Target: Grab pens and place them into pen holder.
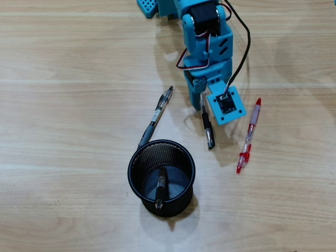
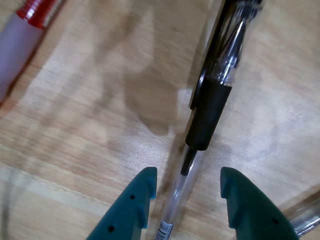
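The black wire-mesh pen holder (image 1: 137,157) stands at the front of the table with one black pen (image 1: 160,187) leaning inside. My blue gripper (image 1: 203,105) is lowered over a black-and-clear pen (image 1: 209,132) lying on the wood. In the wrist view its teal fingers (image 2: 142,197) are open on either side of that pen (image 2: 209,107); the clear barrel lies nearer the left finger and is not squeezed. Another black pen (image 1: 157,115) lies just behind the holder. The red pen (image 1: 249,135) lies to the right, and its end shows in the wrist view's top left corner (image 2: 17,37).
The arm's base (image 1: 202,23) and its cables stand at the back centre. A clear pen barrel (image 2: 306,222) crosses the wrist view's bottom right corner. Bare light wood (image 1: 63,131) stretches to the left of the holder.
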Action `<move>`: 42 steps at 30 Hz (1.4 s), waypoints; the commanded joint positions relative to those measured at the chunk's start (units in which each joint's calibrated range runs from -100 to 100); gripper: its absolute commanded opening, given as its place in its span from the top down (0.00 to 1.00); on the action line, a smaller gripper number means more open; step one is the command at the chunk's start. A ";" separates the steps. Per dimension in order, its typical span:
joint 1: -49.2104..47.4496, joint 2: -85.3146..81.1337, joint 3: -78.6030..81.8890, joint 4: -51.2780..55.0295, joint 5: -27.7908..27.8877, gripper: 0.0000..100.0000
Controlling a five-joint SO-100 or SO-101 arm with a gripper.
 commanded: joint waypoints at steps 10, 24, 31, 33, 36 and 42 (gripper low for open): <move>0.31 5.85 -1.80 -0.57 -0.44 0.86; 1.40 6.10 -1.62 0.20 -0.23 0.98; 2.67 2.49 -4.14 0.29 -0.13 0.98; 2.85 -0.62 -4.23 0.29 -0.08 0.98; 3.94 -5.83 -3.51 2.35 -0.08 0.98; 6.03 -18.77 -3.51 14.49 -0.08 0.98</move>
